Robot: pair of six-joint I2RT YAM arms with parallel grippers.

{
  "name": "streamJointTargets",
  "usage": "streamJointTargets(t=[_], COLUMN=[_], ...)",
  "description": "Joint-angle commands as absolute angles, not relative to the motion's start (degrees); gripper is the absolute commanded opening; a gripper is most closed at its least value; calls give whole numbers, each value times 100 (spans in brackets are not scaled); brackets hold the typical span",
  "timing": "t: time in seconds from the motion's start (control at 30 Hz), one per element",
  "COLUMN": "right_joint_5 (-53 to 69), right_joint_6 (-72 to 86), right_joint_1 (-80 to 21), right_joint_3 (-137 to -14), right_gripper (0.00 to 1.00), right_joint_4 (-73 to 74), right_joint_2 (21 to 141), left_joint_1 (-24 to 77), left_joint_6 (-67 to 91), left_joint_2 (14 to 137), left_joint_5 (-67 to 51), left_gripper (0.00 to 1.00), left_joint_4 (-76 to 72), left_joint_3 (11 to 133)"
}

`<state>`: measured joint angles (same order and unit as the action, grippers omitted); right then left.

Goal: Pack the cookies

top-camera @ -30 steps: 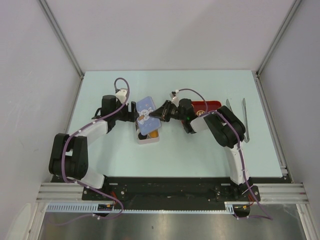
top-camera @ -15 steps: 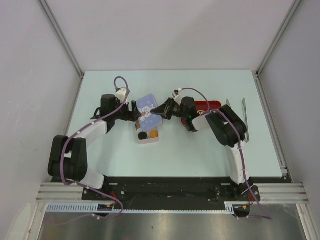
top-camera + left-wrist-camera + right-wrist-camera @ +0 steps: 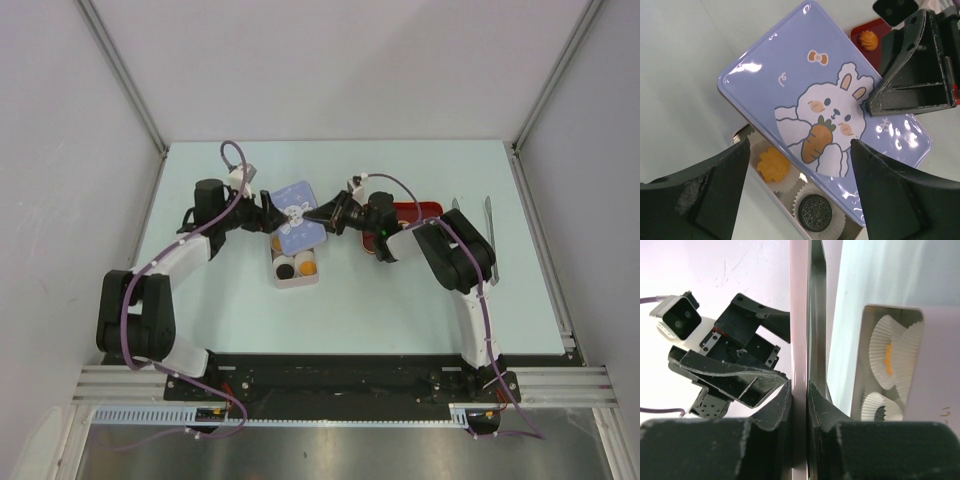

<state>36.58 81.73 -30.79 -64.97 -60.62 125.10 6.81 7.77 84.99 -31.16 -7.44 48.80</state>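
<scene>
An open white tin (image 3: 297,276) holds cookies in paper cups: a black one (image 3: 285,269) and an orange one (image 3: 309,267). My right gripper (image 3: 328,214) is shut on the right edge of the purple bunny lid (image 3: 297,217), holding it tilted over the tin's far end. My left gripper (image 3: 268,213) is open at the lid's left edge. In the left wrist view the lid (image 3: 825,115) covers part of the tin; an orange flower cookie (image 3: 772,165) and a black sandwich cookie (image 3: 815,213) show below it. The right wrist view shows the lid (image 3: 800,315) edge-on between the jaws.
A red tray (image 3: 412,212) lies under my right arm and holds an orange cookie (image 3: 867,39). Metal tongs (image 3: 489,238) lie at the right side of the table. Frame walls close the table's left, back and right.
The lid has moved toward the far side with the right gripper, uncovering more of the tin and its cookies. The left gripper has shifted back and up.
</scene>
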Motion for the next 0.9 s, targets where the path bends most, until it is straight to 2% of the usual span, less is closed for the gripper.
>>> streamJointTargets(t=[0.0, 0.27, 0.43, 0.53, 0.73, 0.87], right_joint_5=[3779, 3823, 3867, 3876, 3885, 3902], right_joint_6=[8464, 8710, 8798, 8807, 8780, 8780], right_joint_1=[-3103, -3111, -3181, -3234, -3296, -3296], right_joint_3=[-6688, -6732, -6759, -6759, -6776, -6785], right_gripper=[0, 0, 0, 0, 0, 1], right_joint_4=[-6671, -6960, -7075, -7093, -7163, -7172], right_joint_2=[12217, 12217, 12252, 12278, 12331, 12366], left_joint_1=[571, 396, 316, 316, 308, 299], left_joint_6=[1081, 1266, 1502, 1704, 2231, 2373], left_joint_2=[8683, 8842, 9026, 9123, 9343, 9448], left_joint_5=[-3770, -4043, -4612, -5025, -5616, -5783], left_gripper=[85, 83, 80, 75, 51, 42], left_joint_4=[-1107, -1257, -1406, -1573, -2047, -2171], left_joint_3=[5168, 5124, 5203, 5264, 5282, 5265])
